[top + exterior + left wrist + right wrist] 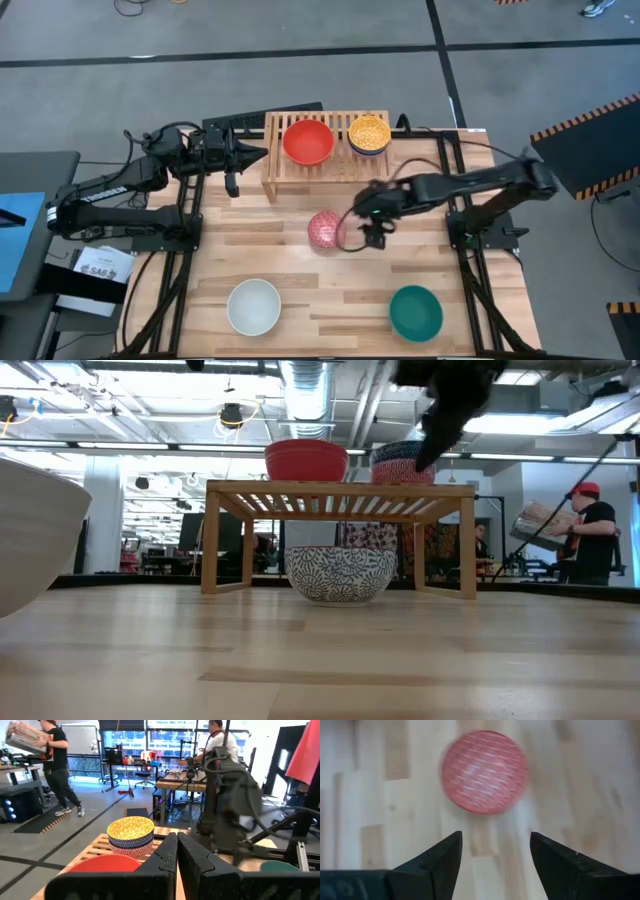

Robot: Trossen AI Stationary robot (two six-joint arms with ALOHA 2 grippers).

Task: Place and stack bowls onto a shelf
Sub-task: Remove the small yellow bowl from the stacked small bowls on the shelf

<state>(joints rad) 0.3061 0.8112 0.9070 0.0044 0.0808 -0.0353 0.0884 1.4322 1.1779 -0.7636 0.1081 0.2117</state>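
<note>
Bench [300, 300]: light plank top. Shelf [275, 165] at 12 o'clock carries red bowl [308, 141] and yellow patterned bowl [369, 133]. Pink-red patterned bowl [325, 229] lies centre; white bowl [253, 306] at 7; teal bowl [415, 312] at 5. Right hand [372, 222] spread, just beside pink-red bowl. Left hand [232, 160] pressed together, beside shelf's 9 o'clock end.

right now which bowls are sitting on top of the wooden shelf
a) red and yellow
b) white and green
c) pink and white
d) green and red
a, the high view shows the red bowl and the yellow bowl side by side on the shelf, while the white bowl, green bowl and pink bowl sit on the table.
</note>
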